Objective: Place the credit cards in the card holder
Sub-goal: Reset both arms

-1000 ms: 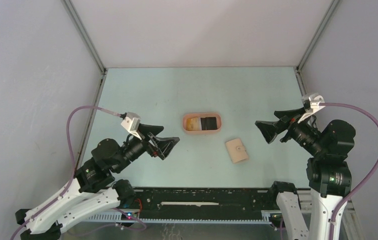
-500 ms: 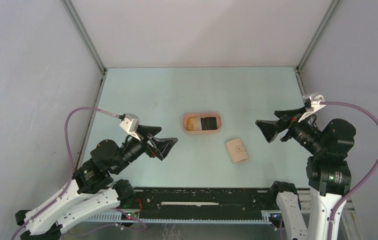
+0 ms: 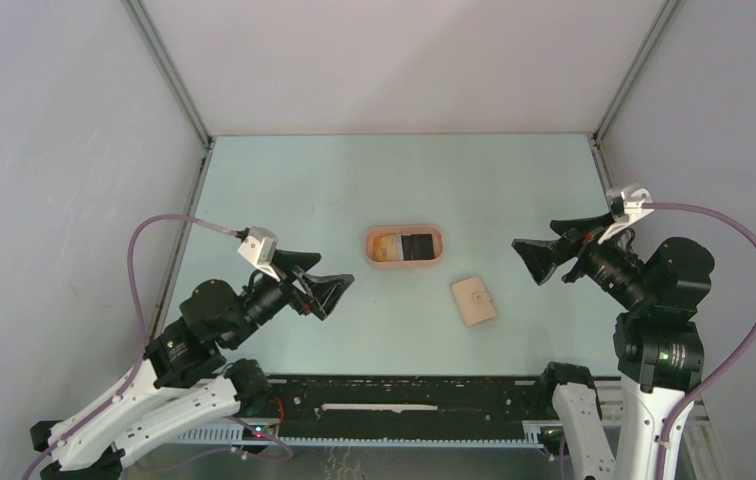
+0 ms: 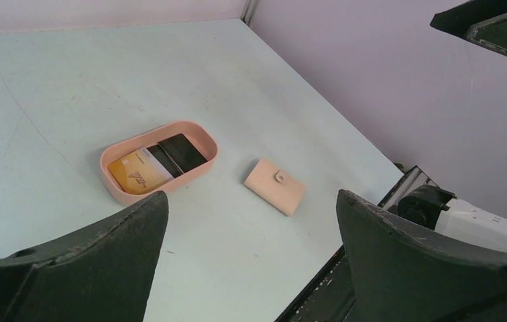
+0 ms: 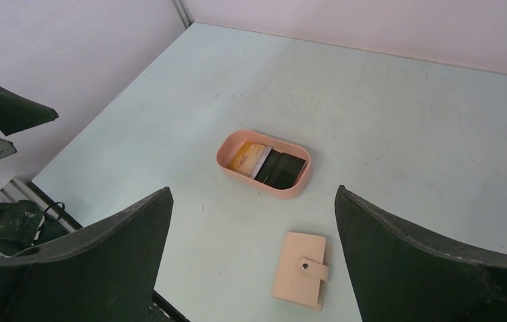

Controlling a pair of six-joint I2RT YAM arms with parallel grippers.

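Left hand (image 3: 339, 270), right hand (image 3: 534, 237) spread; 2 cards (image 4: 181, 153) seen, 1 holder (image 4: 275, 186).

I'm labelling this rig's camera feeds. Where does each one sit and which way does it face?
Top external: fixed above and behind the arm bases, looking down on the table; both arms show, left gripper and right gripper open.
Left wrist: on the left arm, looking across at the pink tray and card holder; its own fingers frame the bottom.
Right wrist: on the right arm, looking down at the same two; its own fingers frame the bottom.
Shared: both wrist views show the credit cards in the tray.
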